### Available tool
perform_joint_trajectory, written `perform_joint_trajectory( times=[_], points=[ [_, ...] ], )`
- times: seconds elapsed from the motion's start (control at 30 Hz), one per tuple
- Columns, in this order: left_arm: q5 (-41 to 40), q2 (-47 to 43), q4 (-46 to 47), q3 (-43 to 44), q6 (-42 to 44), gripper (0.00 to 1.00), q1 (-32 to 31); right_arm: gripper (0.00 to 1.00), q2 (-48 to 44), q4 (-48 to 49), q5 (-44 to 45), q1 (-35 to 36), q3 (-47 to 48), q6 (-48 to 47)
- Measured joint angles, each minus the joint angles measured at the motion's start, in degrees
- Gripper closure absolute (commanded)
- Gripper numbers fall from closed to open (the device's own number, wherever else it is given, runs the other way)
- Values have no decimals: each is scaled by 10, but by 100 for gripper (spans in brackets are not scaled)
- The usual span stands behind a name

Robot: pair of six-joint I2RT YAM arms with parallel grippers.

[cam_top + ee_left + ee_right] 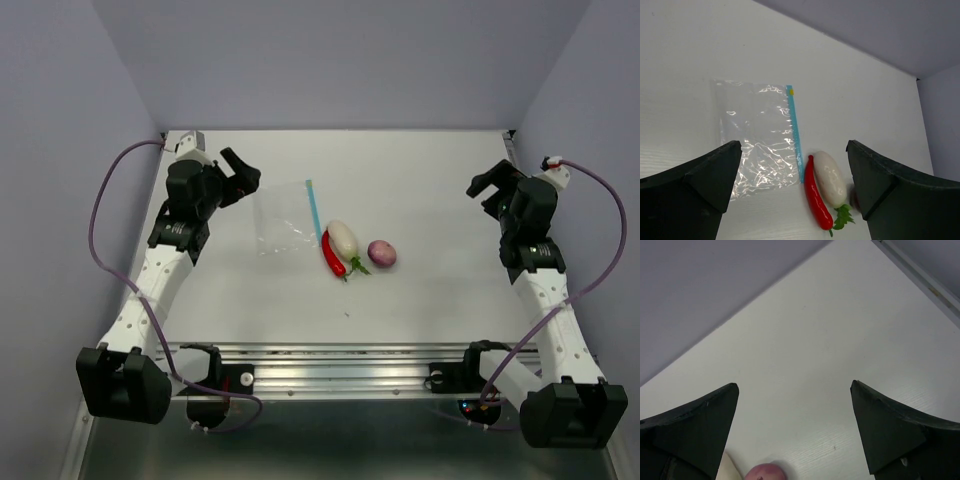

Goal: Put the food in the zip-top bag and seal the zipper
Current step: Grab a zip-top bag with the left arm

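The clear zip-top bag point(283, 218) lies flat on the white table, its light-blue zipper point(314, 208) along its right edge. Right of it lie the red chili point(333, 256), the white egg-shaped vegetable point(343, 238) with a green stem, and the purplish-pink ball point(382, 253). In the left wrist view the bag point(760, 135), zipper point(795, 131), chili point(818, 197) and white vegetable point(830, 177) show between the fingers. My left gripper point(243, 176) is open and empty, left of the bag. My right gripper point(487, 183) is open and empty at the far right; the ball point(766, 472) shows at its view's bottom edge.
The table's metal rail point(330, 352) runs along the near edge. Purple-grey walls enclose the table on the left, back and right. Cables loop from both arms.
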Motion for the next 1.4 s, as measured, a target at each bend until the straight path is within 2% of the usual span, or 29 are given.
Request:
perform_joint_trajectory(
  times=[0.33, 0.5, 0.63, 0.73, 1.03, 1.23, 1.4],
  points=[
    [36, 10, 11, 0, 0, 1, 0, 0, 36, -5, -93, 0, 11, -30],
    [27, 66, -1, 19, -3, 1, -19, 0, 65, -11, -108, 0, 16, -30],
    [1, 170, -33, 96, 1, 1, -75, 0, 68, -13, -109, 0, 16, -30],
    [-26, 287, -82, 200, 6, 1, -115, 0, 68, -13, -104, 0, 15, -30],
    [-155, 542, -264, 446, 8, 3, -181, 0, 70, -13, -73, 0, 9, -31],
    [-194, 628, -331, 531, 4, 10, -202, 0, 83, -14, -67, 0, 0, -31],
    [-215, 663, -366, 575, 2, 16, -213, 0, 89, -14, -64, 0, 0, -31]
  ],
)
